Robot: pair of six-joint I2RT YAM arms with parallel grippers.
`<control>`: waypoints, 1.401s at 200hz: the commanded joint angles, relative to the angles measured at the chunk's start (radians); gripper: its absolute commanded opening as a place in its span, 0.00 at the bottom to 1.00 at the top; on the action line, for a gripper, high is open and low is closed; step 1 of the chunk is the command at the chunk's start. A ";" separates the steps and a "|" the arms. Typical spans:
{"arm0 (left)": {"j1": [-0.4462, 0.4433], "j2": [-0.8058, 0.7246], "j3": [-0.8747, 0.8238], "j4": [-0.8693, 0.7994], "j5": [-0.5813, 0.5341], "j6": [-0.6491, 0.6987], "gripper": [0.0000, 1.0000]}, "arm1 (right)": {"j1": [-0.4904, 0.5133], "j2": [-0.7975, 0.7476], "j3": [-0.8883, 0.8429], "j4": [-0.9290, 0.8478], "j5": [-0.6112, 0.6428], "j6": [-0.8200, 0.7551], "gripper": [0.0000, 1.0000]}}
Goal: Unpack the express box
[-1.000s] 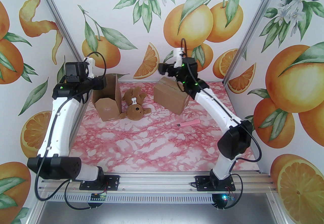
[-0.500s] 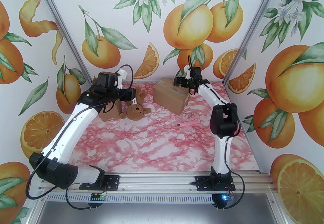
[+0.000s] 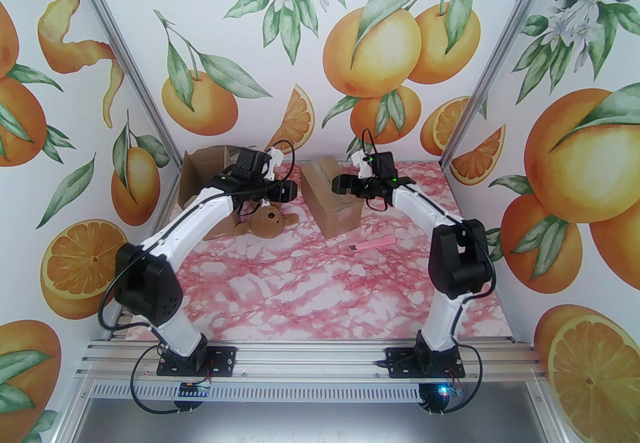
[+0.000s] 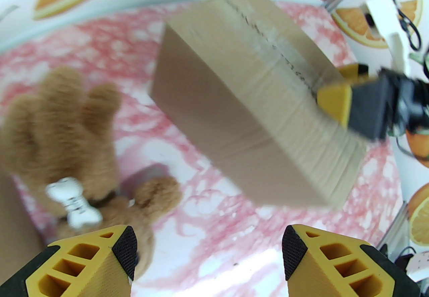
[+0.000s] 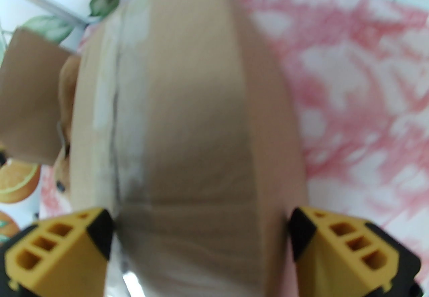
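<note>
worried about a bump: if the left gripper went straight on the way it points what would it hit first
Probably the taped cardboard box, dead ahead of the open left gripper; the teddy bear lies off to one side. Depth unclear.

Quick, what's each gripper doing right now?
Left gripper: open, holding nothing.
Right gripper: jaws straddle the sealed box; whether it grips cannot be told.

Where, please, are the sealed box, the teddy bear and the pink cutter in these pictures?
sealed box [image 4: 248, 111], left wrist view, its cardboard side.
teddy bear [image 3: 270, 222], top external view, its head.
pink cutter [image 3: 375, 243], top external view, its pink handle.
</note>
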 commanded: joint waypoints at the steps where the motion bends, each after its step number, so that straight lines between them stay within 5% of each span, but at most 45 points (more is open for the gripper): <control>1: -0.012 0.043 0.017 0.108 0.074 -0.043 0.76 | 0.091 -0.054 -0.075 0.036 -0.024 0.064 0.92; 47: -0.021 0.139 0.031 0.185 0.169 -0.037 0.76 | 0.136 -0.145 -0.269 0.320 0.139 0.252 0.96; 122: -0.031 0.070 -0.082 0.151 0.181 -0.007 0.74 | 0.210 -0.260 -0.370 0.354 0.158 0.343 0.96; 194: -0.032 -0.083 -0.202 0.057 0.129 0.075 0.75 | 0.255 -0.551 -0.542 0.243 0.398 0.388 0.99; 247: -0.077 -0.154 -0.026 -0.060 -0.007 0.371 0.75 | 0.057 -0.750 -0.574 0.008 0.594 0.449 1.00; 280: -0.230 -0.009 0.282 -0.231 -0.045 0.549 0.73 | -0.129 -0.798 -0.612 -0.156 0.629 0.488 0.99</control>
